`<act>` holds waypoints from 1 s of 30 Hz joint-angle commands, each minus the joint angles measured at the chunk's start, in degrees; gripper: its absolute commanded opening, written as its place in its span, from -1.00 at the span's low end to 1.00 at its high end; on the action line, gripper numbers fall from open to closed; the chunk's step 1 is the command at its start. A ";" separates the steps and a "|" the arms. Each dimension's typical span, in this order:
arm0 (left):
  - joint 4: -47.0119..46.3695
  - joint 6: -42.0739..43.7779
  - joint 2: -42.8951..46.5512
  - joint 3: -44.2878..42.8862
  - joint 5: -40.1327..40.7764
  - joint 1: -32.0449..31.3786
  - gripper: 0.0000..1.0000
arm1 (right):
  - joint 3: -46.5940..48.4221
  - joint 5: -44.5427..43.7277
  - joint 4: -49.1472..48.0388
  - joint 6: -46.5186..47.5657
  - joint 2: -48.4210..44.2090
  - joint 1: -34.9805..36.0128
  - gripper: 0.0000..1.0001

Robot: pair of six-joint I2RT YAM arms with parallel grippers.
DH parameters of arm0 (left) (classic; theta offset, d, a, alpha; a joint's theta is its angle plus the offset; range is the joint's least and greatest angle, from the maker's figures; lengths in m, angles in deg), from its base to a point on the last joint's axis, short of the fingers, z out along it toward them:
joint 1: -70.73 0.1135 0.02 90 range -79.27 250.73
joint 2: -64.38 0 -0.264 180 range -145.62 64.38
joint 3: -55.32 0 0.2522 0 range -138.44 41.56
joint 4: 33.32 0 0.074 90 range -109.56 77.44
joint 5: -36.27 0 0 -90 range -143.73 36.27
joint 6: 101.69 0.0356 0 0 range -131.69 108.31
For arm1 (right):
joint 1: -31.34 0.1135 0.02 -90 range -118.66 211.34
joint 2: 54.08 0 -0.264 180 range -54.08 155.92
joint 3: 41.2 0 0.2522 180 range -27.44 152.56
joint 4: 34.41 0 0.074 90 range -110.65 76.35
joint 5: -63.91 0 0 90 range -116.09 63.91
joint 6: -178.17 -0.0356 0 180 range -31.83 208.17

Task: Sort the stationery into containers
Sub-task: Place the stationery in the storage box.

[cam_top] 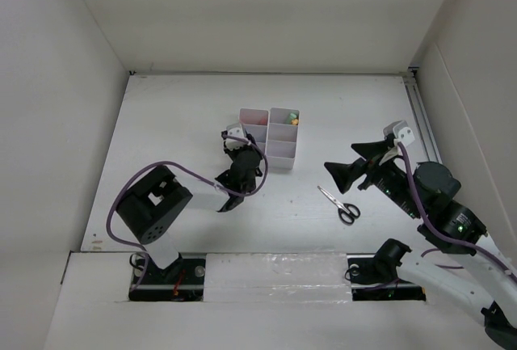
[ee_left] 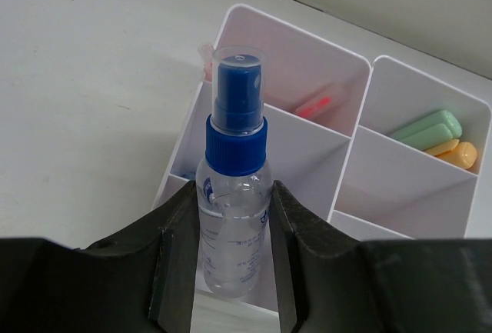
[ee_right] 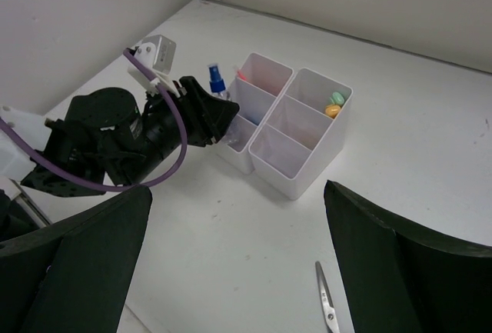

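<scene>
My left gripper [ee_left: 234, 194] is shut on the clear blue-capped bottle [ee_left: 233, 156] and holds it upright against the near-left side of the white organizer [ee_left: 350, 165]. The bottle also shows in the right wrist view [ee_right: 214, 81]. A pink pen [ee_left: 314, 106] lies in the far-left compartment. A light green marker [ee_left: 428, 129] and an orange item [ee_left: 455, 153] lie in the far-right one. The black-handled scissors [cam_top: 340, 204] lie on the table, near my right gripper [cam_top: 343, 158], which is open, empty and raised; they show in its wrist view [ee_right: 327, 308]. The organizer [cam_top: 269, 133] is mid-table.
White walls enclose the table on the left, back and right. My left arm [ee_right: 115, 144] stretches along the left side of the organizer [ee_right: 284, 125]. A purple cable [cam_top: 174, 168] loops over the left arm. A small blue thing [ee_left: 188, 173] sits in a left compartment.
</scene>
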 commanded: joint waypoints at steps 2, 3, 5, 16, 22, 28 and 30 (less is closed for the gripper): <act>-3.98 1.00 -0.64 0.41 2.00 -0.11 -1.00 | -0.04 1.23 -3.54 0.73 -0.46 0.64 1.00; -3.98 1.00 -0.64 -0.11 2.00 -0.11 -1.00 | -0.04 1.23 -3.54 0.73 -0.46 0.64 1.00; -3.98 1.00 -1.17 -0.12 2.00 -0.11 -1.00 | -0.04 1.23 -3.54 0.73 -0.46 0.64 1.00; -4.33 0.38 0.59 1.03 0.86 -0.11 -0.24 | -0.04 1.23 -3.54 0.73 0.07 0.64 1.00; -3.80 0.92 1.11 1.03 0.86 -1.17 -0.24 | -0.04 1.75 -3.54 1.26 0.60 0.64 1.00; -3.80 1.44 2.60 1.03 2.62 -2.75 0.39 | -0.56 1.75 -3.54 1.26 0.60 0.64 1.00; -3.80 0.92 4.62 1.64 2.62 -2.75 0.64 | -0.57 0.62 -3.54 0.57 0.60 0.64 1.00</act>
